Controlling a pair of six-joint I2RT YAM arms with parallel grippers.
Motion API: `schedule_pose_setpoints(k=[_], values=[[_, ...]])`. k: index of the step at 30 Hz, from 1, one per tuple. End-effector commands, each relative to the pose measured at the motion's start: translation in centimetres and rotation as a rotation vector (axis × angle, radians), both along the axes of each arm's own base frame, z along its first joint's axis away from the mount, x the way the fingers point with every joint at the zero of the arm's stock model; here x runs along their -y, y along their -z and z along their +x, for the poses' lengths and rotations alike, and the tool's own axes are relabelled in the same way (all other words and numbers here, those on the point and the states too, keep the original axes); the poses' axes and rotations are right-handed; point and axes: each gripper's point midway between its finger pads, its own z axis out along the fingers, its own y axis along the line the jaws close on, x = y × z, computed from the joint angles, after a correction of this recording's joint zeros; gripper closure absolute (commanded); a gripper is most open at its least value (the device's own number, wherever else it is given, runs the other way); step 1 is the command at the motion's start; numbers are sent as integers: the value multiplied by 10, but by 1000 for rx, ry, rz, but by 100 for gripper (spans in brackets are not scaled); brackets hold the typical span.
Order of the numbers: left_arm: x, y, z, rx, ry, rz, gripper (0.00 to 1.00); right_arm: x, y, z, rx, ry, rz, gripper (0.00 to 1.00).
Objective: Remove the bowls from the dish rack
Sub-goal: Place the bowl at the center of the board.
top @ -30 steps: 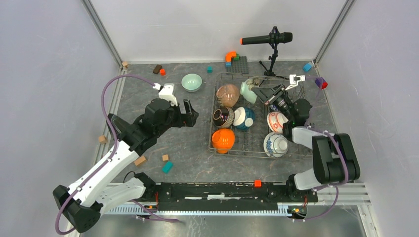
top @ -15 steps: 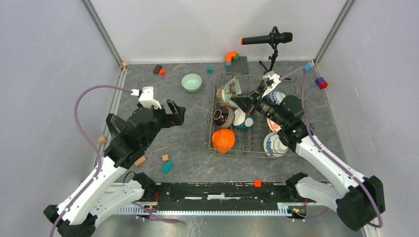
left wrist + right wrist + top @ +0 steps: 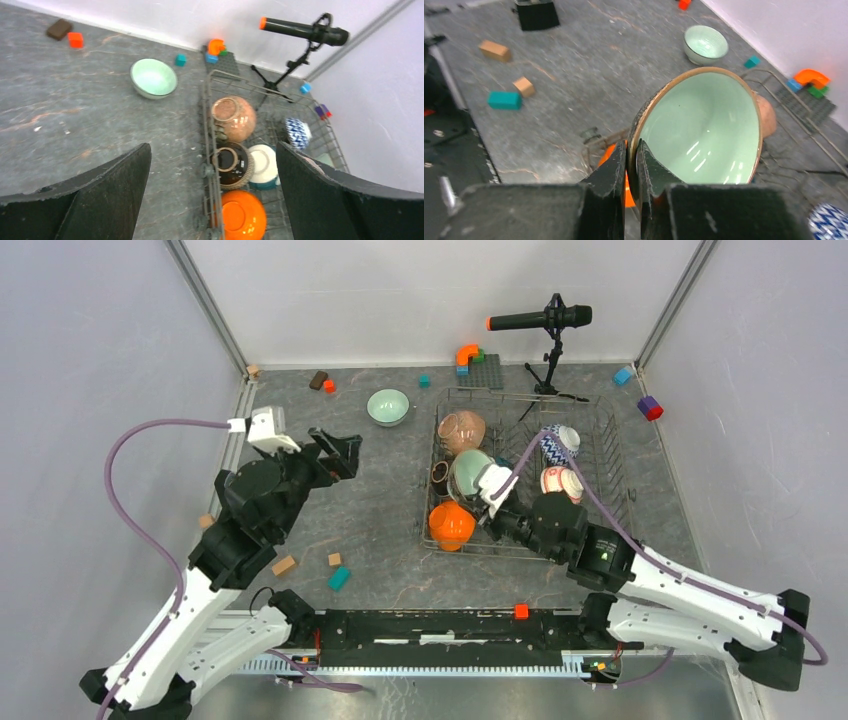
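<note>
The dish rack [image 3: 500, 392] stands at centre right. My right gripper [image 3: 487, 498] is shut on the rim of a bowl with a pale green inside [image 3: 468, 475], lifted and tilted over the rack's left half; the right wrist view shows both fingers [image 3: 616, 170] pinching its dark rim [image 3: 701, 127]. In the rack lie a brown speckled bowl [image 3: 462, 430], an orange bowl [image 3: 452, 525], a blue-white zigzag bowl [image 3: 560, 443] and a red-white bowl [image 3: 560, 480]. The dark striped bowl [image 3: 231, 164] is half hidden from above. A pale green bowl [image 3: 388, 406] sits on the table. My left gripper [image 3: 335, 450] hangs open, left of the rack.
A microphone on a tripod [image 3: 540, 318] stands behind the rack, beside a grey studded plate [image 3: 482, 368] with an orange piece. Small toy blocks lie scattered: teal [image 3: 339, 578] and tan [image 3: 285, 565] near the front left, red and brown [image 3: 322, 381] at the back.
My right arm has swung the green-lined bowl from the rack's back toward its front left. My left arm has drawn back to the left and stays open.
</note>
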Motion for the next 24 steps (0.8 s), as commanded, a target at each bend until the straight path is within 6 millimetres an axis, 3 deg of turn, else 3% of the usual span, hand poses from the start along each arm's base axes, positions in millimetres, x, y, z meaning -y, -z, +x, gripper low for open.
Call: schedule_pose_setpoints(k=[1, 5, 12, 19, 24], values=[[38, -31, -2, 39, 191, -6, 0, 20, -10, 12, 183, 165, -118, 100], [74, -17, -9, -17, 396, 63, 0, 18, 0, 2, 260, 205, -238, 100], [100, 13, -14, -135, 510, 246, 0, 8, 13, -28, 443, 191, -454, 100], [118, 35, -25, -144, 575, 433, 0, -13, 34, -57, 578, 96, -625, 100], [113, 51, -29, -157, 550, 520, 0, -19, 51, -68, 621, 50, -712, 100]])
